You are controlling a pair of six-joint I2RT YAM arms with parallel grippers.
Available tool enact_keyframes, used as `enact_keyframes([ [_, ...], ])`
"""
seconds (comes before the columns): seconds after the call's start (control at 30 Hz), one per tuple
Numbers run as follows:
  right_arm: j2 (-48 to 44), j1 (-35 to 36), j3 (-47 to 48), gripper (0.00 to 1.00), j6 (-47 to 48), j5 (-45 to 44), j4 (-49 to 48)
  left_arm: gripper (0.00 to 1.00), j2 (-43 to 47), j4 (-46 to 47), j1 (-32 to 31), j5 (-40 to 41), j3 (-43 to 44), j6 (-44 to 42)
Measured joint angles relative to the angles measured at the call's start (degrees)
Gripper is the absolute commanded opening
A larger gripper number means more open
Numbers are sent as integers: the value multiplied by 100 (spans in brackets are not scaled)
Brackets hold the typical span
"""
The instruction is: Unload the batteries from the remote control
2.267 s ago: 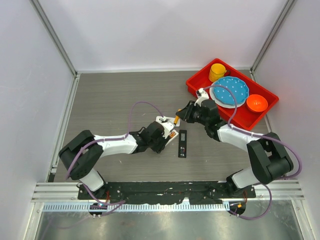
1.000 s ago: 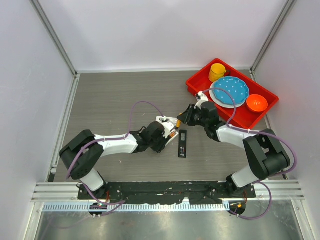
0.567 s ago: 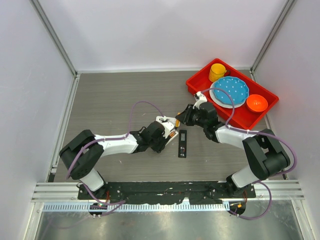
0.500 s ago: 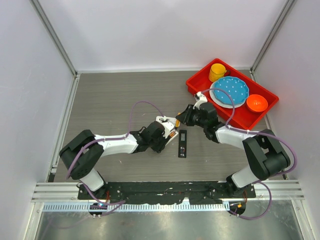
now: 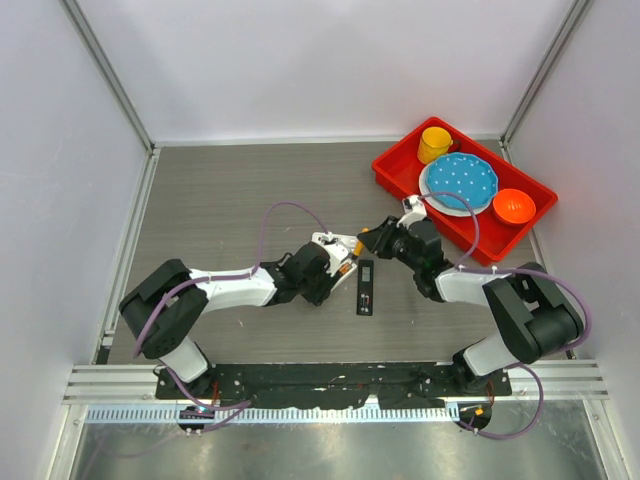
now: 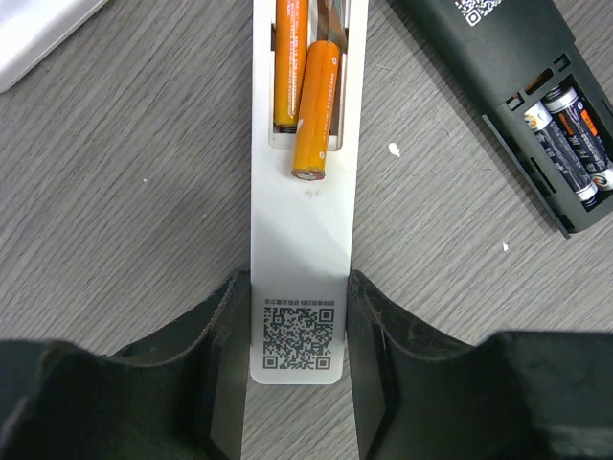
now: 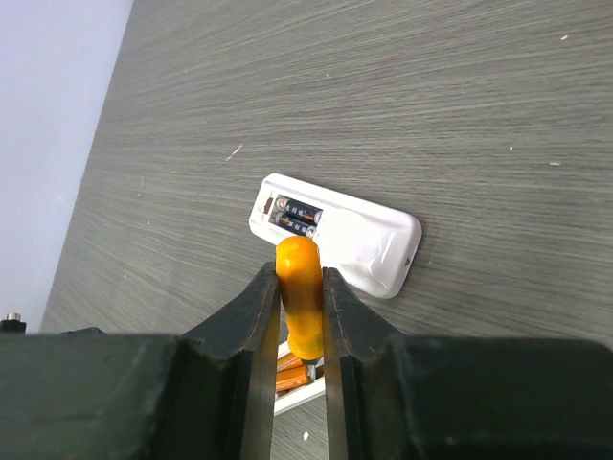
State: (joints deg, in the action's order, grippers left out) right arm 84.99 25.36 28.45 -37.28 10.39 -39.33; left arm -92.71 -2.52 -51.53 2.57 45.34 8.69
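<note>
My left gripper is shut on the sides of a slim white remote control lying on the table, its QR label between the fingers. Two orange batteries show in its open bay. One lies flat. The other is skewed, its near end over the bay's edge. My right gripper is shut on an orange-handled screwdriver, whose metal blade reaches into the bay beside the skewed battery. In the top view both grippers, left and right, meet mid-table.
A black remote lies open to the right with dark batteries in it. A second white remote, holding dark batteries, lies just beyond. A red tray at the back right holds a yellow cup, a blue plate and an orange bowl.
My right wrist has shifted a little to the right and toward the near edge, with the screwdriver's tip staying at the white remote. The left arm has not moved.
</note>
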Motion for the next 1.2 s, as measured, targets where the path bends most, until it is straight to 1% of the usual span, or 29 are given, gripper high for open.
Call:
enact_keyframes([
  [0.17,0,-39,-304,1,-297,-74,-529,0,-4,-15,0,0,11,0],
  [0.57,-31,-74,-503,1,-437,-105,-957,0,-20,-31,0,-11,31,17],
  [0.73,-33,13,-505,1,-835,389,-1574,0,-59,24,0,-7,55,4],
  [0.83,-13,20,-505,1,-929,527,-1814,0,-68,31,0,-7,61,4],
  [0.93,55,20,-505,1,-970,603,-1941,0,-70,37,0,-7,61,4],
  [1.2,72,-39,-492,1,-981,621,-1810,0,-79,55,0,-2,63,4],
])
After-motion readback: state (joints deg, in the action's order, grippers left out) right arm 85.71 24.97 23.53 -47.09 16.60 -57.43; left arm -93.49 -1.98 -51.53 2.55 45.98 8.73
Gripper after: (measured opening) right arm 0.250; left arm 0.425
